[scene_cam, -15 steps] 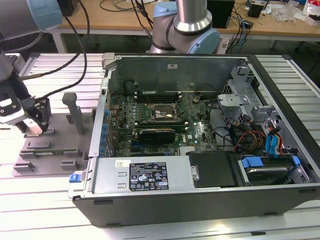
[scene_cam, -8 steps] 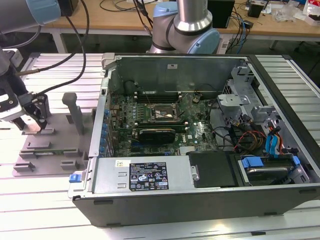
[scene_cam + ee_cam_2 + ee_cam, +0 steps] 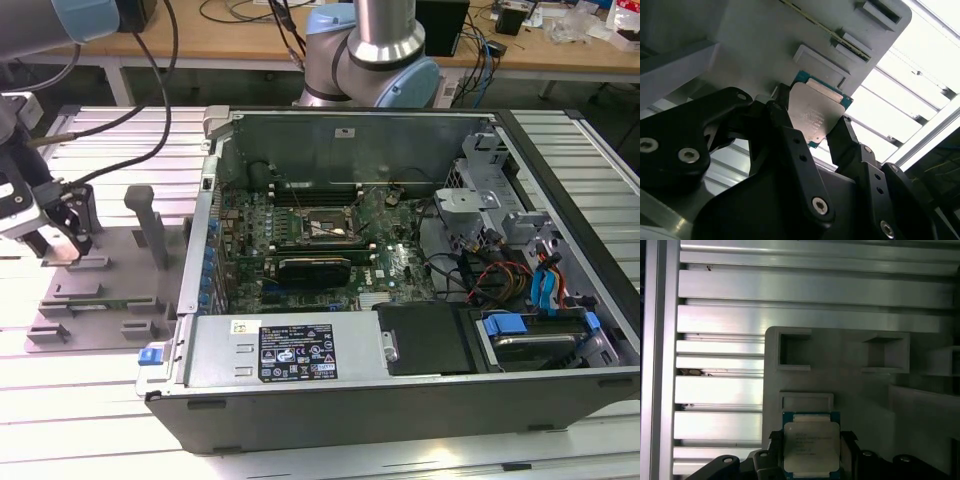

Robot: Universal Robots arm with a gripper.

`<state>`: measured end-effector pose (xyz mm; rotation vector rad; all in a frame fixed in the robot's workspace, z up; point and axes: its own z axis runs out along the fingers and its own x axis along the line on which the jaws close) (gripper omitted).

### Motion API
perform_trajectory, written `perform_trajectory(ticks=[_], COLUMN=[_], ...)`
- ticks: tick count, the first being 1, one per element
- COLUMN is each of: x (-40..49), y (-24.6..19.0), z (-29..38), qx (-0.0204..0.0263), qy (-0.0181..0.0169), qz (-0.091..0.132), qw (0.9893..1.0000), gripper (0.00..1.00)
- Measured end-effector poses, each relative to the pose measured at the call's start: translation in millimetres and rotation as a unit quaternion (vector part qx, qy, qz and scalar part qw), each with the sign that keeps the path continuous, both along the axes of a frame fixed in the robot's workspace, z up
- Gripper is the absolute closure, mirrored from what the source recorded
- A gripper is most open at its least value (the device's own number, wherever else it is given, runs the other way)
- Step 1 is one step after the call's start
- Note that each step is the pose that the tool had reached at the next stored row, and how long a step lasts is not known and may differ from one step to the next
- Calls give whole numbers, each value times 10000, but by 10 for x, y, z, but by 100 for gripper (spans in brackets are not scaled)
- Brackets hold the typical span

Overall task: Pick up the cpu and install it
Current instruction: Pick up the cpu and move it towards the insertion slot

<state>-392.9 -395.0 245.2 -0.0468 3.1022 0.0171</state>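
**Silver-topped flat square cpu (image 3: pixel 811 445) clamped edgewise**

Exterior view: black two-fingered gripper (image 3: pixel 62 228) over the grey plastic fixture tray (image 3: pixel 100 322). Both wrist views: jaws pinch the cpu (image 3: pixel 816 116) by opposite edges, just above the tray. Likely light, stiff, fragile underneath.

Small flat square cpu (image 3: pixel 815 112), shiny silver on top, thin blue-green edge. Pinched on two sides between black fingers (image 3: pixel 842 142), silver face showing, right by the grey tray (image 3: pixel 840 375).
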Motion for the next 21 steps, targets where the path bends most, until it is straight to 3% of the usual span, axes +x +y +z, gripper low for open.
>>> perform_trajectory(ticks=[10, 21], x=[0, 0], y=[0, 0], z=[84, 222], qx=[0, 0], qy=[-1, -1], qz=[0, 0], qw=[10000, 10000], gripper=[45, 45])
